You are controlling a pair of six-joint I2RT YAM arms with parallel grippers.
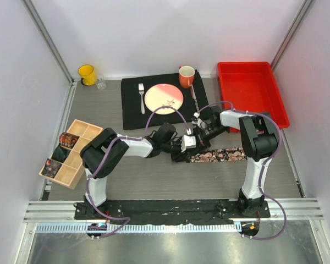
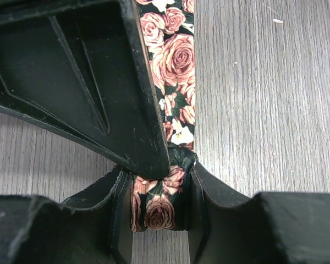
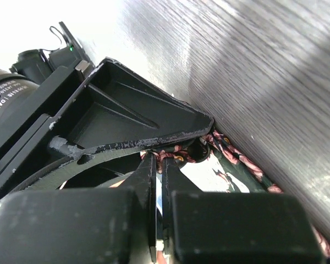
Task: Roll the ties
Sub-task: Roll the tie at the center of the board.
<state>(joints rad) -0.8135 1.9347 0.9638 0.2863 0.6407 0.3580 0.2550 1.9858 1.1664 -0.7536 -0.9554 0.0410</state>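
Note:
A black tie with pink roses (image 1: 220,154) lies flat across the table right of centre, and its left end is rolled into a small coil (image 2: 160,212). My left gripper (image 2: 158,214) is shut on that coil, one finger on each side; from above it shows at the strip's left end (image 1: 180,154). The rest of the strip (image 2: 176,60) runs away from it. My right gripper (image 3: 158,165) is shut, its tips pressed against the fabric (image 3: 236,165) beside the coil. I see a bit of cloth between its pads. It lies over the left gripper (image 1: 193,144).
A wooden compartment box (image 1: 91,131) at the left holds rolled ties, one red-brown (image 1: 67,140). Behind are a black placemat (image 1: 132,113) with plate (image 1: 164,98), fork (image 1: 141,96) and orange mug (image 1: 186,76), a red tray (image 1: 250,91), and a yellow mug (image 1: 87,74).

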